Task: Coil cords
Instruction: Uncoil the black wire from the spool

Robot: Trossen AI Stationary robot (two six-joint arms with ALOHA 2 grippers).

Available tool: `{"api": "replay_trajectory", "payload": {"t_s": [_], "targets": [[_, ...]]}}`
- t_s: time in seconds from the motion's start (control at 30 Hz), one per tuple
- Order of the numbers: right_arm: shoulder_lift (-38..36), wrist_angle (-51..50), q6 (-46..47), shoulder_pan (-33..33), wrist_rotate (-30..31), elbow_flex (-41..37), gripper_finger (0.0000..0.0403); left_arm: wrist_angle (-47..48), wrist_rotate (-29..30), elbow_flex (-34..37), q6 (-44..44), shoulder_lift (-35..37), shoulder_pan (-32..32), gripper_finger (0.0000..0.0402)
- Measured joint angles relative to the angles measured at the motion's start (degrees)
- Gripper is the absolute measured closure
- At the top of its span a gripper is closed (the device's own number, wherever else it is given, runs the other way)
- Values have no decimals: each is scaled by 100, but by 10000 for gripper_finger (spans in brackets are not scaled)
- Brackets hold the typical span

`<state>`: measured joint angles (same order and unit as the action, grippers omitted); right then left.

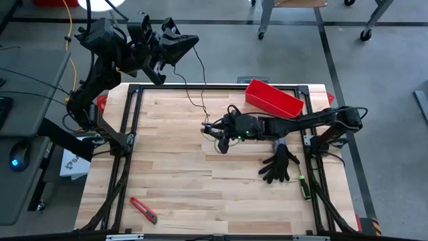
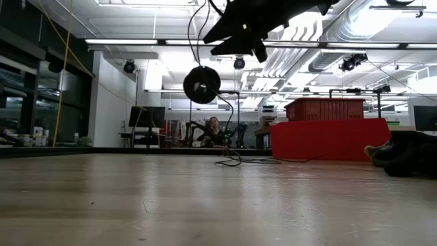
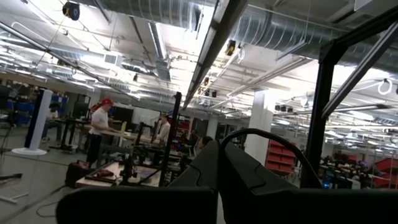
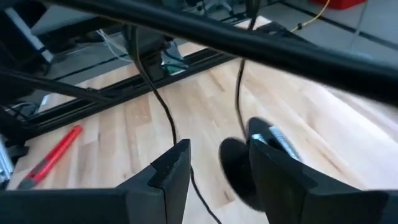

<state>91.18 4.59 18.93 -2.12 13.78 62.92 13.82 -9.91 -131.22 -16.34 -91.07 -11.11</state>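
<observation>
High view first: the left gripper (image 1: 180, 41) is lifted up past the far edge of the table (image 1: 174, 174), squeezed shut on the thin cord (image 1: 194, 90). The cord runs down from it to the right gripper (image 1: 217, 134), which sits low over the wood with its fingers spread apart. To coil well, I think the left one should keep a tight pinch while the right one guides the cord in neat loops. A red bin (image 1: 273, 98) sits just behind the right arm, a black glove (image 1: 279, 165) lies near its other side, and a red cutter (image 1: 144, 209) lies well away.

Low view: the round black spool (image 2: 202, 84) hangs in the air under the left gripper (image 2: 256, 27). More cord lies on the table, in front of the red bin (image 2: 328, 133). The swinging spool could bump things.

Left wrist view: only its closed fingers (image 3: 211, 168) and the room show.

Right wrist view: the fingers (image 4: 171, 165) stand apart, with the cord (image 4: 163, 106) hanging between them and a dark round thing, likely the spool, close by. The cutter (image 4: 53, 155) lies off to one side.
</observation>
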Motion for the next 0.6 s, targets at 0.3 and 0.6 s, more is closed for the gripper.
{"api": "replay_trajectory", "payload": {"t_s": [0.3,0.6], "targets": [[0,409,-192,61,-289,2,245,2,0,-2,0,0,2,401],[2,381,-102,62,-644,1,245,2,2,0,44,0,2,401]]}}
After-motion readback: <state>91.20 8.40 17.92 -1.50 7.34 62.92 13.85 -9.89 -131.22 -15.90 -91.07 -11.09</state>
